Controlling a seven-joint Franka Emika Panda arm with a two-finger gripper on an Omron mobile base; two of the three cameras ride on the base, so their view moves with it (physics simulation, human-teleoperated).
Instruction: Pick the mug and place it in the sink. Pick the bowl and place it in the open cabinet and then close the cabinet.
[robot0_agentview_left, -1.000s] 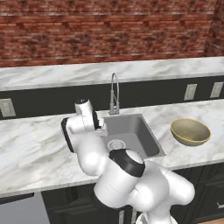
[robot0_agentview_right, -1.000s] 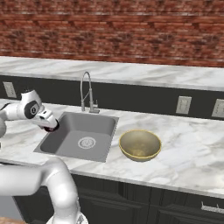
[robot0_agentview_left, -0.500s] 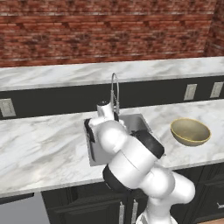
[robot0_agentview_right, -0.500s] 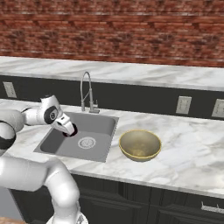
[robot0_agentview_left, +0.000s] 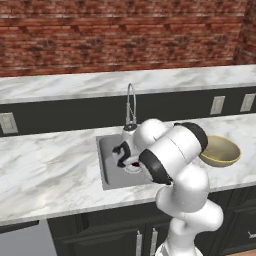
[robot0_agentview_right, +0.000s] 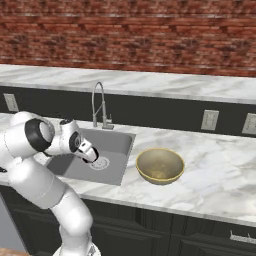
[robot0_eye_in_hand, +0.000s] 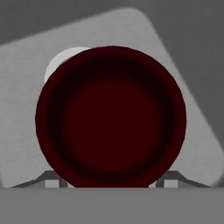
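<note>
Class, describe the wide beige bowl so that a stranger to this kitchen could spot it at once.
Start at the square grey sink in the white marble counter. Beside it, away from the arm, sits the wide cream-beige bowl, upright and empty. Nothing else stands loose on that counter.

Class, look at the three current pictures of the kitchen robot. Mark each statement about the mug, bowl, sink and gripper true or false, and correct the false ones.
1. The gripper is above the sink. True.
2. The mug stands on the counter beside the bowl. False: the gripper holds it over the sink.
3. The bowl lies in the sink. False: it sits on the counter to the right of the sink.
4. In the hand view, the drain shows behind the mug. True.
5. The faucet rises at the sink's back edge. True.
</note>
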